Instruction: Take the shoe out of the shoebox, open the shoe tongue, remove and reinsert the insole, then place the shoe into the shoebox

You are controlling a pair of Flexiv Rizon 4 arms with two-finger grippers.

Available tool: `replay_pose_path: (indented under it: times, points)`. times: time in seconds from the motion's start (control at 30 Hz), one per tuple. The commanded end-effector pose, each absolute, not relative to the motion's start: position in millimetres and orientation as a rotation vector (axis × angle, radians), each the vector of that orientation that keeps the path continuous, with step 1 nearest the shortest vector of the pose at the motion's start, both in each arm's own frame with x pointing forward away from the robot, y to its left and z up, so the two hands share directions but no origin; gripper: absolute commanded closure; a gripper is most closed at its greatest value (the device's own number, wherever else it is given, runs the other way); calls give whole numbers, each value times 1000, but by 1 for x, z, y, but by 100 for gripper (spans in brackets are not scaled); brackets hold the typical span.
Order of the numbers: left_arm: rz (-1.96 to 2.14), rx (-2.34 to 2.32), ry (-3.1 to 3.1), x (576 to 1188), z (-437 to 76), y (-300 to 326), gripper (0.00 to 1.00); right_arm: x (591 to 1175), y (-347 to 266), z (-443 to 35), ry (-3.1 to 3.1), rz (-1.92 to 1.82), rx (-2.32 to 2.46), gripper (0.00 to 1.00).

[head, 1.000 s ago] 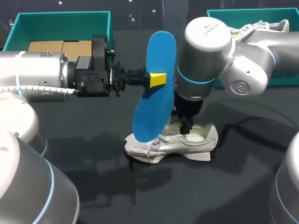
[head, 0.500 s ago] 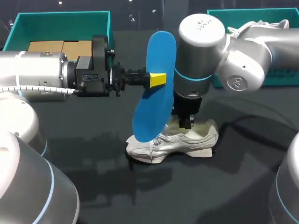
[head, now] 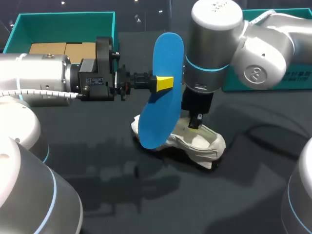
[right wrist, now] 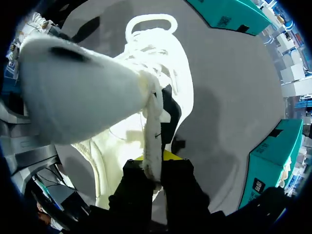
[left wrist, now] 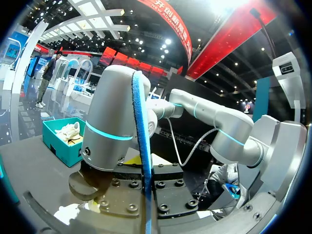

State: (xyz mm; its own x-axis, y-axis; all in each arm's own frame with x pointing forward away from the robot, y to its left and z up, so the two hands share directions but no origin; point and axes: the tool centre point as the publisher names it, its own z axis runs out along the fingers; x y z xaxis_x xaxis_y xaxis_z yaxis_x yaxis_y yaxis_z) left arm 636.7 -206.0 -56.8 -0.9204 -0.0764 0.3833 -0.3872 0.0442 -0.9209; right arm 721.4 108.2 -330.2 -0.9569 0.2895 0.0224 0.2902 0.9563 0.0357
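A white sneaker (head: 204, 145) lies tilted on the dark table, its toe end behind the blue insole (head: 163, 87). My right gripper (head: 195, 123) comes down from above and is shut on the sneaker's collar edge. Up close, the white sneaker (right wrist: 146, 97) stretches away ahead of the right gripper (right wrist: 153, 168), whose dark fingers pinch the fabric rim. My left gripper (head: 165, 83) is shut on the insole's middle and holds it upright above the table. In the left wrist view the insole (left wrist: 141, 141) shows edge-on, and the right arm stands just behind it.
A teal box (head: 63, 22) with cardboard pieces inside stands at the back left. A second teal box (head: 295, 80) at the back right is mostly hidden by my right arm. Dark table stretches in front of the sneaker.
My right gripper has shut on the sneaker's collar and lifted it, tipping and turning the shoe so the toe swings back behind the insole. The left arm and insole have not moved.
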Motion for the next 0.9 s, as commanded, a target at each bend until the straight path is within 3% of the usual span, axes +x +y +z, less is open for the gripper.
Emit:
replay_pose_path:
  times: [0.03,0.4,0.7,0.9]
  points:
    - [1970,478,-2090,636,-58,-207,100,714,101,-321,-3105,-73,-460,100]
    - [1970,478,-2090,636,-58,-207,100,714,101,-321,-3105,-73,-460,100]
    - [1970,478,-2090,636,-58,-207,100,701,111,-297,-2750,-96,-1355,100]
    - [1970,478,-2090,636,-58,-207,100,697,111,-296,-2689,-136,-1472,100]
